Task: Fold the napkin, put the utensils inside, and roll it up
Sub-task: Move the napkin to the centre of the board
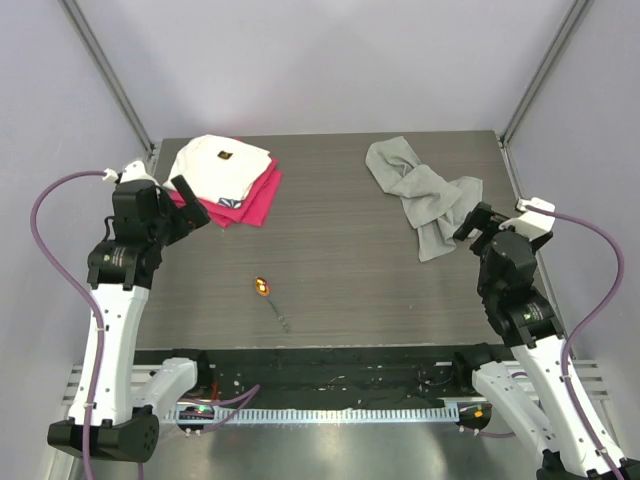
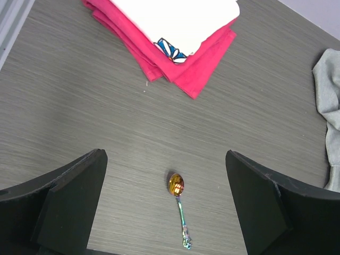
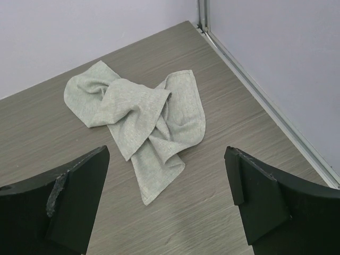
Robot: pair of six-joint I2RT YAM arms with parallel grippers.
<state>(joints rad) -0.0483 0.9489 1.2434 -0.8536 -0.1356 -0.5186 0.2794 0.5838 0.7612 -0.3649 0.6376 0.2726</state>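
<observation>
The light-grey napkin [image 1: 420, 190] lies crumpled on the table at the back right; it also shows in the right wrist view [image 3: 143, 117], and its edge shows in the left wrist view [image 2: 330, 106]. The small utensil [image 1: 268, 296], with an orange-yellow end and a slim metal stem, lies near the table's middle front; it also shows in the left wrist view [image 2: 179, 204]. My left gripper [image 1: 188, 205] is open and empty, above the table by the folded cloths. My right gripper [image 1: 470, 220] is open and empty, next to the napkin's right end.
A folded white cloth with a small dark mark [image 1: 218, 165] lies on a magenta-red folded cloth [image 1: 255, 200] at the back left. Enclosure walls with metal posts [image 1: 115, 85] close the back and sides. A black cable tray [image 1: 330, 365] runs along the near edge.
</observation>
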